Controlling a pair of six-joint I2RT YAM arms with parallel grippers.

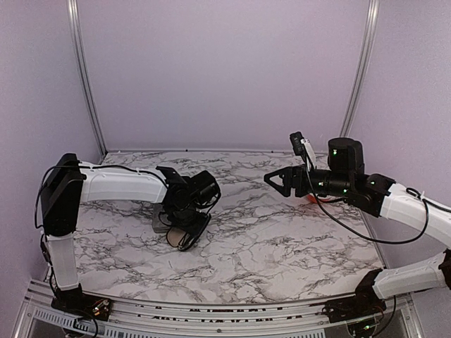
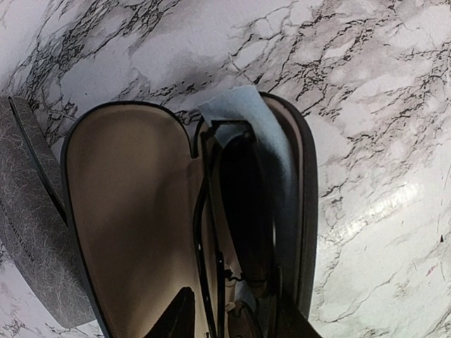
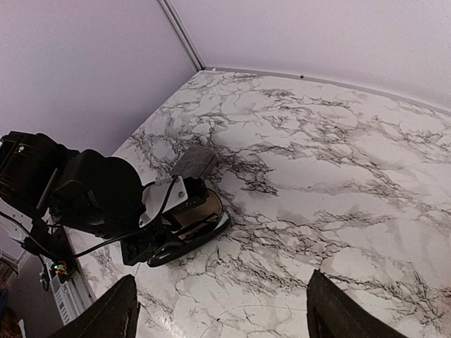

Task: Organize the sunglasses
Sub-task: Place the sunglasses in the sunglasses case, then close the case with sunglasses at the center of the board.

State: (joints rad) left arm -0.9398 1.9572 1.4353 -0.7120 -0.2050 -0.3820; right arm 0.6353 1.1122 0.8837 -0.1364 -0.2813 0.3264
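In the left wrist view a glossy black oval case [image 2: 309, 211] lies open on the marble desk [image 2: 380, 105], showing its tan lining. One pair of sunglasses [image 2: 243, 204], folded, sits in the right half of the case, running from the middle of the frame to the bottom edge. A pale blue cloth [image 2: 262, 123] lies under its upper end. A grey rectangular case [image 2: 35, 232] rests against the open case at the left edge of the frame.

The left claw [image 2: 232, 320] hangs over the lower end of the case, with one fingertip on each side of the sunglasses. It is not clear whether the fingertips press on the frame or only stand beside it.

In the top view the right claw [image 1: 273, 179] is raised above the desk at centre right, well apart from the cases. The right wrist view shows its fingers [image 3: 113, 317] spread wide with nothing between them.
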